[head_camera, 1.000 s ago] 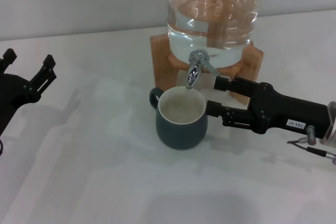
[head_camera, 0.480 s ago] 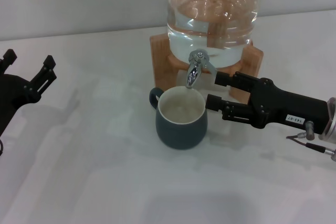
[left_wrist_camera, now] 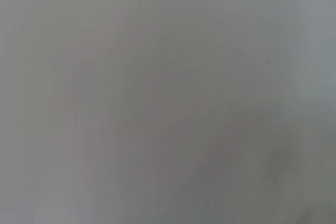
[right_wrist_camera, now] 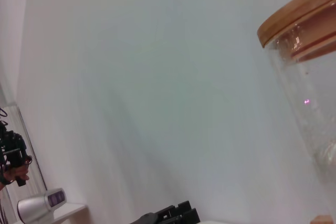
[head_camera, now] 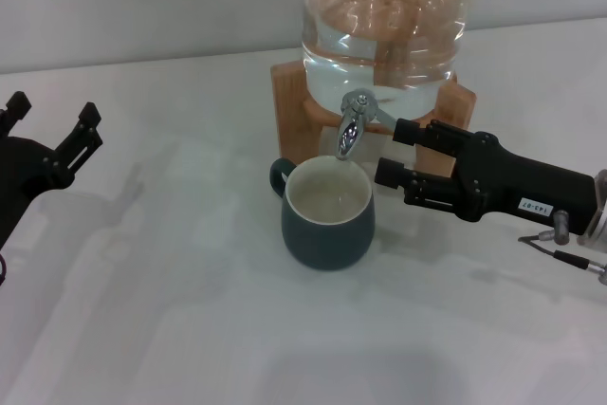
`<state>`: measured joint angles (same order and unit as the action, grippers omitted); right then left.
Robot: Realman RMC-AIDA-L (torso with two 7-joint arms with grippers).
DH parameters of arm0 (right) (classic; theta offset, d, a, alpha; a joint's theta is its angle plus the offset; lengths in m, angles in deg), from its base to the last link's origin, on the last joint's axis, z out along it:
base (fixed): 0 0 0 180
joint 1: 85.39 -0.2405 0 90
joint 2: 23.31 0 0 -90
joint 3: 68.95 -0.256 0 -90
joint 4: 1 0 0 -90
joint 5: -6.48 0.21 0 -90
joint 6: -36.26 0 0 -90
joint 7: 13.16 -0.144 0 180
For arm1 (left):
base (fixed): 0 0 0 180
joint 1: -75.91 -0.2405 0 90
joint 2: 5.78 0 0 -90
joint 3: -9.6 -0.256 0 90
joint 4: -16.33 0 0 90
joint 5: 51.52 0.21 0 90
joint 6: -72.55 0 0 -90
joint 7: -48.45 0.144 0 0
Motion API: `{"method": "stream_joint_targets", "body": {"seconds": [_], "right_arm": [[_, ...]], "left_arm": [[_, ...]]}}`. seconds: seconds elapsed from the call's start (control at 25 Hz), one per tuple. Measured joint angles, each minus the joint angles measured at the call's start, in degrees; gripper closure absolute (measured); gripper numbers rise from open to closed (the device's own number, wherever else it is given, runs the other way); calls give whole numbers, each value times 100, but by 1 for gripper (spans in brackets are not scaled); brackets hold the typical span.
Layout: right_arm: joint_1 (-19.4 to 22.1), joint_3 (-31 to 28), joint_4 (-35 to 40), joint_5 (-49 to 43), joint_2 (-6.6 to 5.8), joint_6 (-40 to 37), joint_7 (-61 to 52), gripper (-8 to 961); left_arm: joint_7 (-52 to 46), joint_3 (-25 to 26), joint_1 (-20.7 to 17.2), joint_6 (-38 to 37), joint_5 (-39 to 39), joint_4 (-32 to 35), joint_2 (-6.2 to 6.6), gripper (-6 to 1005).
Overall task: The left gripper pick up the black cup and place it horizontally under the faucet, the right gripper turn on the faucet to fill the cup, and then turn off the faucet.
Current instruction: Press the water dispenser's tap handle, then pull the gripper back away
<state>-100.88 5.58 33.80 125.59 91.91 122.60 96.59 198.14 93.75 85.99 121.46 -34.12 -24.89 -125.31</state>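
The dark teal cup [head_camera: 327, 220] stands upright on the white table, cream inside, handle to the left, right below the spout of the chrome faucet [head_camera: 353, 123]. The faucet is fitted to the clear glass jar [head_camera: 384, 21] of water. My right gripper [head_camera: 395, 151] is open, just right of the faucet; its upper finger is close to the lever, its lower finger beside the cup's rim. My left gripper [head_camera: 52, 132] is open and empty at the far left. The right wrist view shows the jar [right_wrist_camera: 310, 77] and its wooden lid.
The jar rests on a wooden stand [head_camera: 294, 116] behind the cup. The white table [head_camera: 190, 310] spreads in front and to the left. A wall rises behind the jar. The left wrist view shows only a blurred grey surface.
My right gripper has moved towards the faucet lever. The cup and my left gripper have not moved.
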Motion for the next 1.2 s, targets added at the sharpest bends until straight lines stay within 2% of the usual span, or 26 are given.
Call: {"method": "stream_joint_targets", "body": {"seconds": [0.96, 1.2], "right_arm": [[55, -165, 0, 83, -9, -188, 91, 111], [64, -212, 0, 87, -16, 137, 89, 111]], "left_arm": [[-9, -13, 10, 4, 0, -7, 8, 120], [-9, -2, 11, -33, -18, 16, 9, 120]]}}
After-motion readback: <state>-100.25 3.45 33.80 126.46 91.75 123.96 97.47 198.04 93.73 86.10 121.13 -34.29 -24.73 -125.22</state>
